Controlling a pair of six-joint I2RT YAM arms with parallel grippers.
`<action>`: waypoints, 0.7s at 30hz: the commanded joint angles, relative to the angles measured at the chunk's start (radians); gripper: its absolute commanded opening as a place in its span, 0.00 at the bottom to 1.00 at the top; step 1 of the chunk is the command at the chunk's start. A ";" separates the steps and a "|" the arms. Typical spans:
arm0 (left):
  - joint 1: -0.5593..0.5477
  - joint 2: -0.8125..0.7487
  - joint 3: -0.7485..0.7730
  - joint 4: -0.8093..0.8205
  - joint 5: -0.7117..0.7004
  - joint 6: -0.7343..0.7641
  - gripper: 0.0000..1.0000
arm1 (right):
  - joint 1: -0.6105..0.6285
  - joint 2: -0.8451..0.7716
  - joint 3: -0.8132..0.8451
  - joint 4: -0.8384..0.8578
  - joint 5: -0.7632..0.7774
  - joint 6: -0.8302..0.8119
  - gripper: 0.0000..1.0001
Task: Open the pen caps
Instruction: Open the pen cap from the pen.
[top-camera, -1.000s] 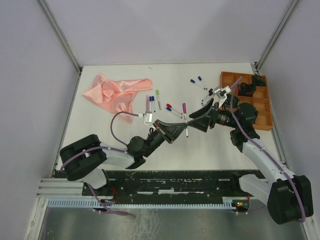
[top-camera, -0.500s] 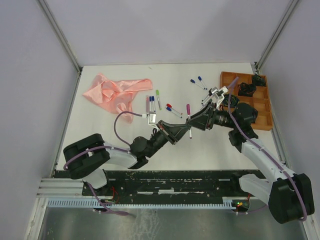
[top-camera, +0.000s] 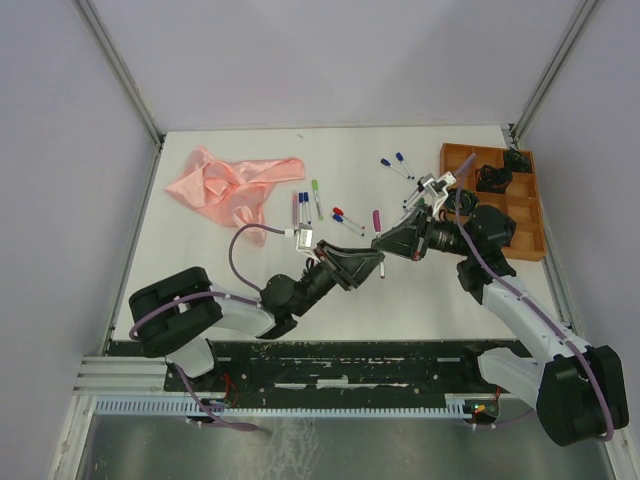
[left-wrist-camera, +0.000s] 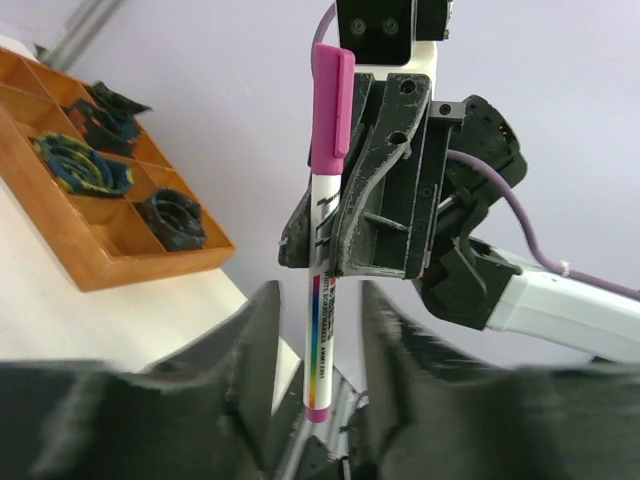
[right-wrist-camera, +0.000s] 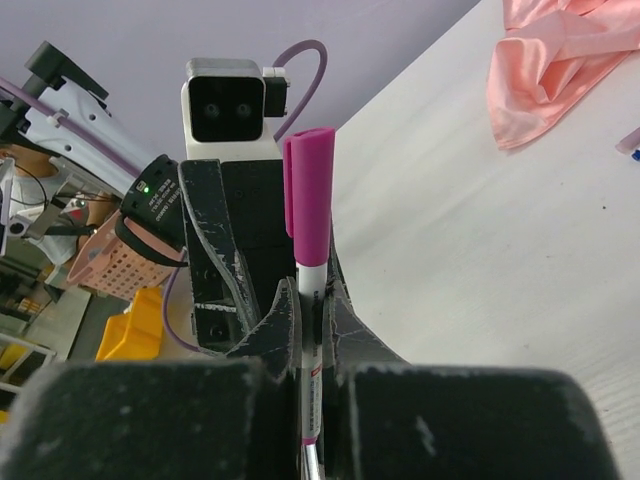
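My right gripper (right-wrist-camera: 310, 312) clamps the pen (right-wrist-camera: 309, 275) by its barrel, cap (right-wrist-camera: 306, 190) clear above. My left gripper (left-wrist-camera: 320, 312) stands part-open around it, likely to reach the cap.

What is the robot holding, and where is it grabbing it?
The right gripper is shut on a pen, pinching its white barrel below the purple cap. The left gripper is open around the pen's lower end.

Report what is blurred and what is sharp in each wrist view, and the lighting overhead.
Left wrist view: its own fingers are a dark blur, the pen sharp. Right wrist view: near fingers blurred, the magenta cap crisp. Top view: even, soft light, no glare.
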 joint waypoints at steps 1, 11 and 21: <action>-0.005 -0.027 -0.019 0.036 0.019 0.009 0.54 | 0.005 -0.015 0.063 -0.037 -0.034 -0.085 0.00; 0.018 -0.313 -0.110 -0.263 0.012 0.151 0.99 | 0.007 -0.025 0.228 -0.635 -0.132 -0.577 0.00; 0.050 -0.459 0.092 -0.776 -0.066 0.108 0.90 | 0.014 -0.052 0.256 -0.804 -0.102 -0.755 0.00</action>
